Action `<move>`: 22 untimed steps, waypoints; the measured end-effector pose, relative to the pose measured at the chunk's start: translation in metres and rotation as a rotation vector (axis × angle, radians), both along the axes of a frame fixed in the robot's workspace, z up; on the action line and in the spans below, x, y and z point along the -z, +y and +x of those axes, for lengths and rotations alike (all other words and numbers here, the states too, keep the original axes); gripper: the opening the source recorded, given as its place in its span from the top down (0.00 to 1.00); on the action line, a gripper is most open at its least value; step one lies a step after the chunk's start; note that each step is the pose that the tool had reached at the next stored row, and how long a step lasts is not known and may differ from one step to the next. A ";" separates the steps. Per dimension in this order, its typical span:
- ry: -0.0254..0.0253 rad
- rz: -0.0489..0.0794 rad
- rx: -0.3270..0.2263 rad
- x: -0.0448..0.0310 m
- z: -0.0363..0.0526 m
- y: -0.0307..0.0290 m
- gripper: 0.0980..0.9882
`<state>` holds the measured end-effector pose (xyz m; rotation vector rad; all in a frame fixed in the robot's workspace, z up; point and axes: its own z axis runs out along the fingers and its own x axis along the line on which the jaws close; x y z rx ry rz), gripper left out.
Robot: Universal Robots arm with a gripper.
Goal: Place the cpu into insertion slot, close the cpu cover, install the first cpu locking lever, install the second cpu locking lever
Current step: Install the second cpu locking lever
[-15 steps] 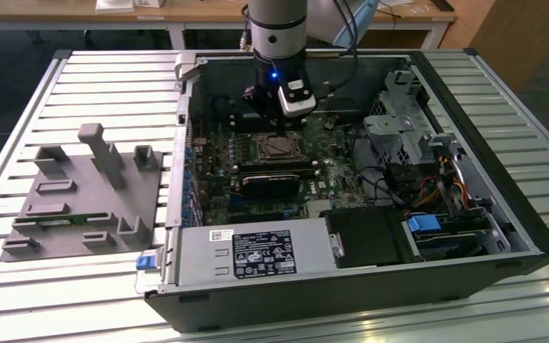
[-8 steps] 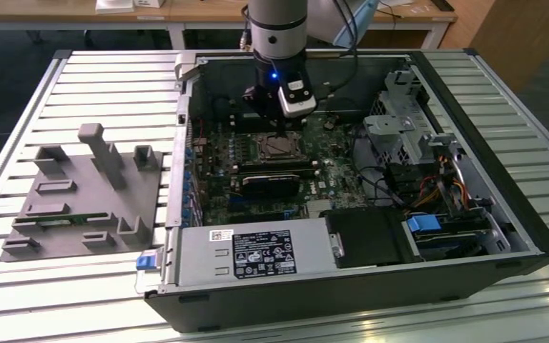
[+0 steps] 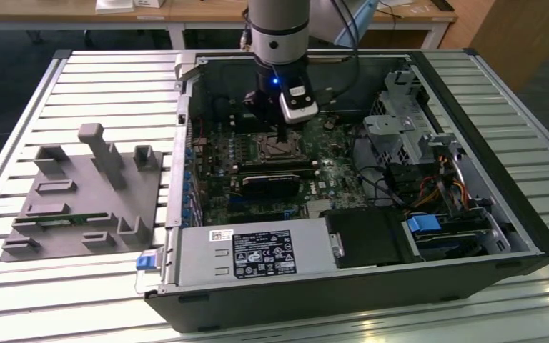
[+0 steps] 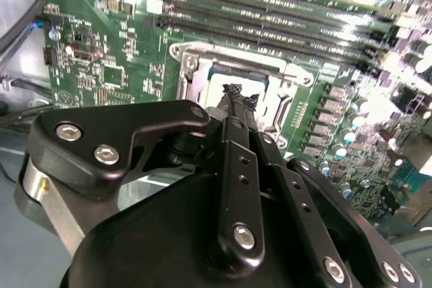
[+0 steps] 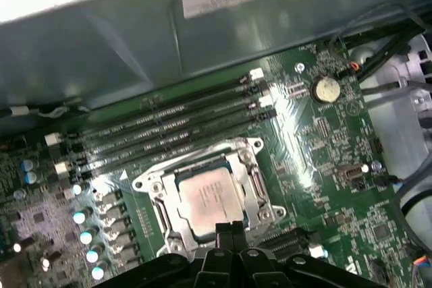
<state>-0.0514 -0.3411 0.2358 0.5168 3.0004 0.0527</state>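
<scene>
A: Okay, quick pass. What's the claw (image 5: pixel 229 233) doing?

B: It's hanging low over the chip socket (image 5: pixel 206 197) inside the open computer case (image 3: pixel 503 207). In both wrist views the two fingers (image 4: pixel 237 166) are lying pressed together, closed, with nothing showing between them. The tips are sitting at the socket's edge.

A: And the chip?

B: The chip (image 5: pixel 210 197) is already lying in the socket, silver face up. The metal cover frame (image 5: pixel 251 180) is looking down around it, though I can't tell if it's fully flat. Can't tell whether either locking lever is latched.

A: Risks?

B: My guess: the closed tips are sitting so near the chip that a slightly off push is going to scrape its face or tilt it on the pins. If the frame isn't seated, pressing on it is going to shift the chip. The memory slots (image 5: pixel 175 129) are running just beside the socket, so a sideways drift is going to knock them. The arm's cable (image 3: pixel 351 43) is dangling into the case too, so it could snag.

A: Containers?

B: The case is lying on its side on the slatted table (image 3: pixel 83 78), holding the green board (image 3: pixel 327 175), a grey power supply box (image 3: pixel 251 254) and a drive cage (image 3: pixel 403 121). A grey tray (image 3: pixel 74 200) with upright pegs is sitting beside the case, at the exterior view's left; one slot is seeming to hold a small green strip, the rest I can't tell.
</scene>
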 end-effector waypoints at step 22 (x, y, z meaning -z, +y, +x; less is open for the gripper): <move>0.0001 0.000 -0.080 0.0040 -0.0020 -0.0254 0.99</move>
